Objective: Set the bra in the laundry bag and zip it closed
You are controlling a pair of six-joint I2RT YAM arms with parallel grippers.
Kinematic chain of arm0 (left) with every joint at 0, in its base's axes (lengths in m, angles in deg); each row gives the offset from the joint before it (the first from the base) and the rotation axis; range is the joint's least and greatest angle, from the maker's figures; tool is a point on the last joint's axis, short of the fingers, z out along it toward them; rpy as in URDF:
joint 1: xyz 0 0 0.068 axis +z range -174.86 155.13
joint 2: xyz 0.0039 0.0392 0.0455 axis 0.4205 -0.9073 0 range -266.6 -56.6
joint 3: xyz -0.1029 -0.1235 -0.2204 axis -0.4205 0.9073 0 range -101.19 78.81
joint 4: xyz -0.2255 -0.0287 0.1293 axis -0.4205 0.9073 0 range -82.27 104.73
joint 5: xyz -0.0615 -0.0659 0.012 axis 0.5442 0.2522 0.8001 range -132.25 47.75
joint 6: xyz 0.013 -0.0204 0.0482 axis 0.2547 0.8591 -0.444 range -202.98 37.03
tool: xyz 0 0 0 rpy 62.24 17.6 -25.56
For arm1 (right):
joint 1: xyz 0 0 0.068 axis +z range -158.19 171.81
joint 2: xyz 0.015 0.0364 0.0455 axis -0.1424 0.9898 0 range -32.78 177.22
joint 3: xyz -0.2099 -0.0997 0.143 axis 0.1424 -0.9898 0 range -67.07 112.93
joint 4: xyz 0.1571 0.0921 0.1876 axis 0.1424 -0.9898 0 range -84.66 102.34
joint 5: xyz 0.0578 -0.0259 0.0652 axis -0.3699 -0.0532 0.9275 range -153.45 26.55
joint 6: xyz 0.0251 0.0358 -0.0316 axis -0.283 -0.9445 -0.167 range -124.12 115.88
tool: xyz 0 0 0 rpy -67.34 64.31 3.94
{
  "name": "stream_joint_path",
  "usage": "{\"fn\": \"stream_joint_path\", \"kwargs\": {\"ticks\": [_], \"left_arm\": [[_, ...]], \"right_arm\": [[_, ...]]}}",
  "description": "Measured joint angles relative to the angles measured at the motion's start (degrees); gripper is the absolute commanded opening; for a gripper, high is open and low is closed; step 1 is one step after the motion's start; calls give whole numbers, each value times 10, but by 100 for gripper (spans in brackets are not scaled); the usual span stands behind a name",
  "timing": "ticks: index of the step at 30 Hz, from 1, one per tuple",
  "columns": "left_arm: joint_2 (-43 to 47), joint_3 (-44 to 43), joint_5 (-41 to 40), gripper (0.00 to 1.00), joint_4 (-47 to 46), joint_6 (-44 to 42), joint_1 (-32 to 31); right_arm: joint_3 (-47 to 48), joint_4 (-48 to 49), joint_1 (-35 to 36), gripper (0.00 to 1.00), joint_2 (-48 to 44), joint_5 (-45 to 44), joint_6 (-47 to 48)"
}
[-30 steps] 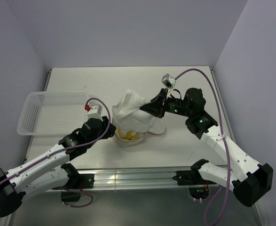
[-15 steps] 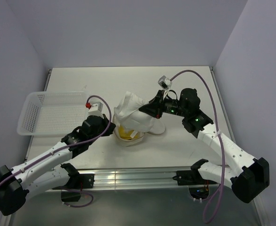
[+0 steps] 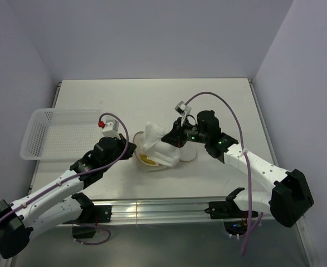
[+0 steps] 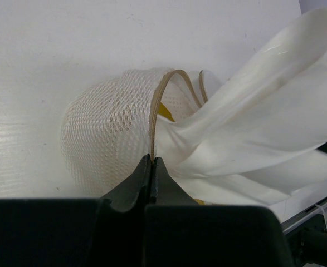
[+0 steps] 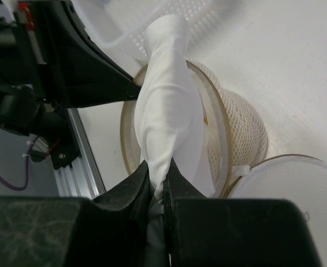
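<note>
Lowered since a second ago, the right gripper (image 5: pixel 157 167) pinches a white cloth (image 5: pixel 169 94) that drapes over the open bag (image 4: pixel 96 139), a white mesh drum standing mid-table. Left gripper (image 4: pixel 152 162) has clamped onto its tan zipper rim (image 4: pixel 162 89). Only a sliver of mustard-yellow bra (image 4: pixel 164 111) shows inside.

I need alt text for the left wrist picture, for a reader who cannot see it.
The left gripper is shut on the tan rim of the white mesh laundry bag. A white cloth stretches from the bag's mouth toward the upper right, and a sliver of the yellow bra shows inside.
</note>
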Motion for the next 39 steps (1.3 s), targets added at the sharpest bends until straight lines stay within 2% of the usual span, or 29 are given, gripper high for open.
{"fn": "stream_joint_path", "kwargs": {"ticks": [11,24,28,39], "left_arm": [[1,3,19,0,-35,-2,5],[-4,3,49,0,-60,-2,5],[-8,8,66,0,-69,0,5],[-1,31,100,0,-88,31,8]], "right_arm": [[5,-35,66,0,74,-65,30],[97,-113,115,0,184,-115,38],[113,-123,125,0,187,-152,0],[131,-69,177,0,196,-384,-192]]}}
